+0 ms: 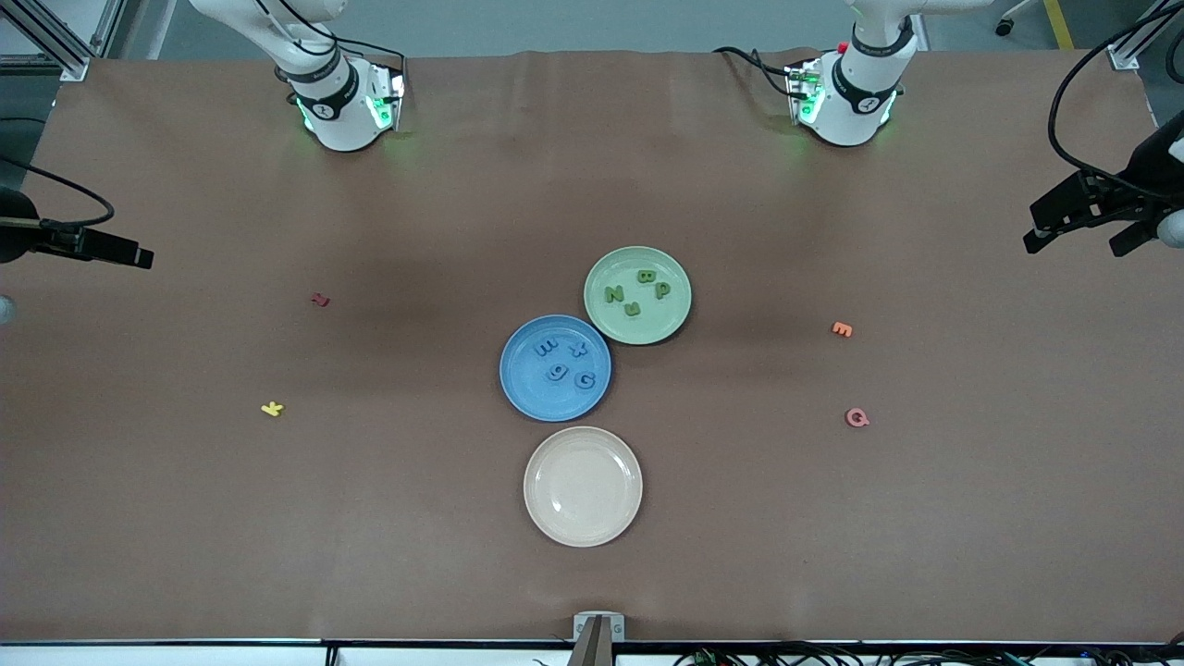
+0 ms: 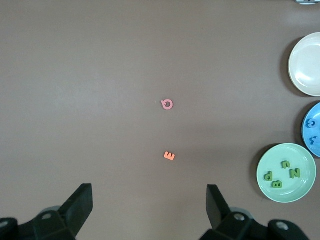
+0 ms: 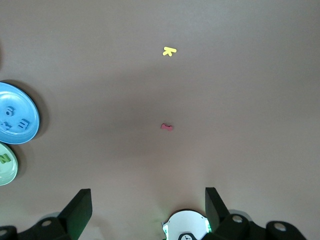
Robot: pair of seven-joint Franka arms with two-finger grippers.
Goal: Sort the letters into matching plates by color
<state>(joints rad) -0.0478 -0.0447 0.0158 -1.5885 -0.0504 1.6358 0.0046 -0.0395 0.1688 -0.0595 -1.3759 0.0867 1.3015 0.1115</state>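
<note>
Brown paper covers the table (image 1: 277, 555), and three plates sit clustered at its middle. The pale green plate (image 1: 638, 295) lies farthest from the front camera; the blue plate (image 1: 555, 368) touches its rim on the side toward the right arm's end and sits nearer to the camera; the cream plate (image 1: 583, 486), nearest of the three, lies just beside the blue plate and holds nothing. Four green letters (image 1: 636, 291) lie flat in the green plate, grouped in a loose cluster around the plate's middle; they face differing ways and share no common heading. Four blue letters (image 1: 563, 362) lie flat in the blue plate, bunched about its centre, likewise turned at mixed angles. Loose on the paper, well apart from the plates: a dark red letter (image 1: 320, 300) and a yellow letter (image 1: 271, 408) toward the right arm's end, an orange letter (image 1: 842, 328) and a pink letter (image 1: 857, 418) toward the left arm's end. The left gripper (image 2: 150, 207) hangs high over the table's left-arm end, above the orange and pink letters, jaws spread wide and holding nothing. The right gripper (image 3: 148, 210) hangs high over the right-arm end, above the dark red letter, jaws likewise spread and unloaded.
</note>
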